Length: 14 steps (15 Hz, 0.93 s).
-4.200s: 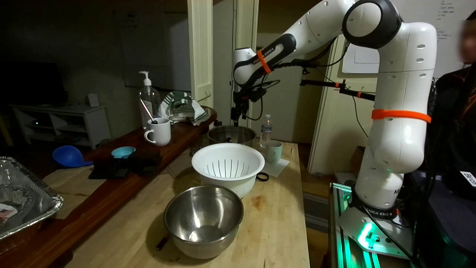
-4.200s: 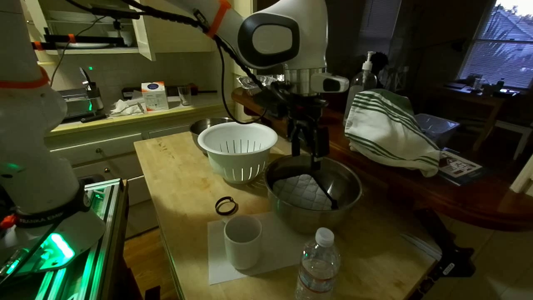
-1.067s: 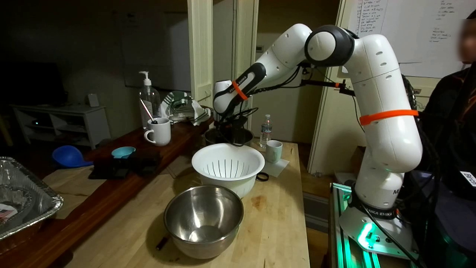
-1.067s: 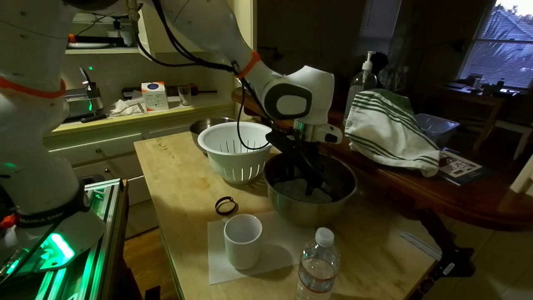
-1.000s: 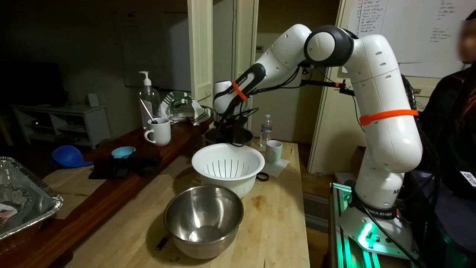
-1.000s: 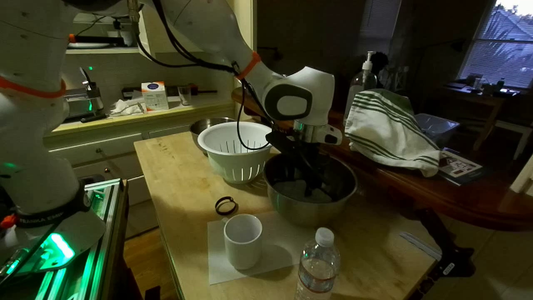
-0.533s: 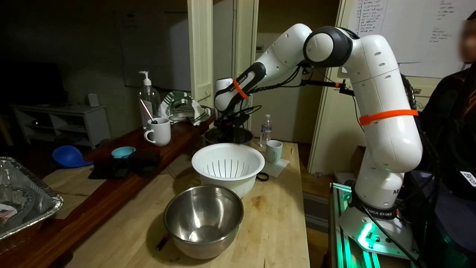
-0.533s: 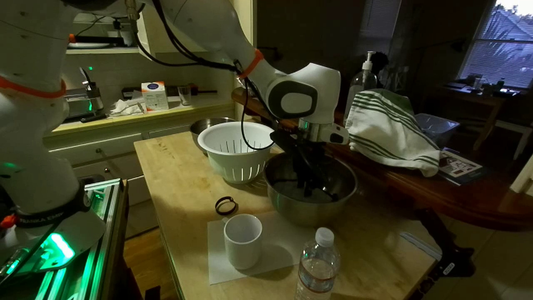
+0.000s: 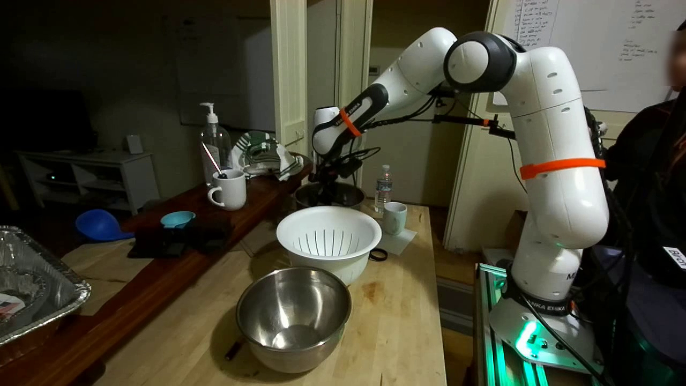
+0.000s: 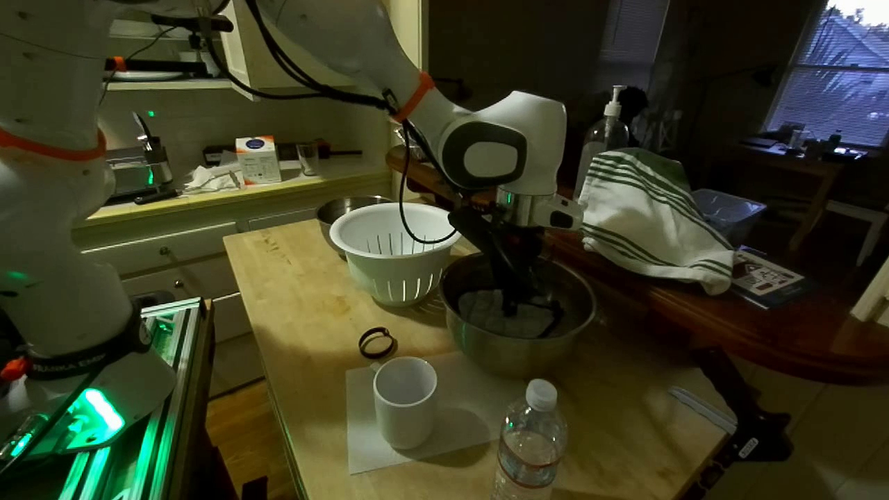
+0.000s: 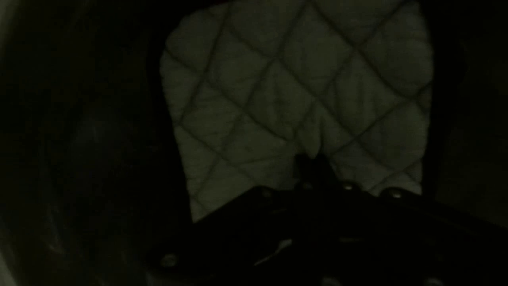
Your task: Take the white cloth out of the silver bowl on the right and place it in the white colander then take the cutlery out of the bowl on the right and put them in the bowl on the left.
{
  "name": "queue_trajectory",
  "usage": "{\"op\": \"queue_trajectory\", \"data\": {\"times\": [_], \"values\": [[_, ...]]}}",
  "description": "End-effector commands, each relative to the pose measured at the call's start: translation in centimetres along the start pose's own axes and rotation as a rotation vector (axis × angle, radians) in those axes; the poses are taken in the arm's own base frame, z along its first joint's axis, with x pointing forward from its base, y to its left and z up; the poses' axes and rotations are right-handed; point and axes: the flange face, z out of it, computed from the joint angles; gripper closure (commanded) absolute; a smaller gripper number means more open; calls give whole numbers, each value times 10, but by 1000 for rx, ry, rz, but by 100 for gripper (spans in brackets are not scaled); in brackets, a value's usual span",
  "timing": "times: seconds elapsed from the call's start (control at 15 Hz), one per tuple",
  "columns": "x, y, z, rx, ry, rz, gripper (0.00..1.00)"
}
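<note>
So the claw [image 11: 313, 158], nearly closed, pinched a fold of white cloth [image 11: 293, 95] inside the silver bowl [image 10: 521, 355], which stood just beside the white colander [image 10: 397, 267].

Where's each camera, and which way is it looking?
An exterior view: near another silver bowl, facing along the table; arm and base show.
An exterior view: near the bottle, facing back towards that bowl; cropped arm and base show.
Wrist view: on the wrist, facing the white cloth; the gripper shows, pinching it.
Both exterior views share the bottle and colander.
</note>
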Motion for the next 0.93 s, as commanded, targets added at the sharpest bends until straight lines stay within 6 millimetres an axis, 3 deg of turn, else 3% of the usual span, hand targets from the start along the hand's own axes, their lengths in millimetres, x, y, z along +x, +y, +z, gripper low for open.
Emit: {"op": "queue_trajectory", "data": {"times": [0.0, 0.27, 0.53, 0.67, 0.87], "values": [[-34, -8, -34, -44, 42, -31, 99], [-62, -19, -77, -106, 93, -40, 99], [-81, -36, -141, -226, 186, -27, 99], [-83, -56, -175, -295, 231, -59, 99], [-74, -111, -202, -366, 258, -164, 99]]}}
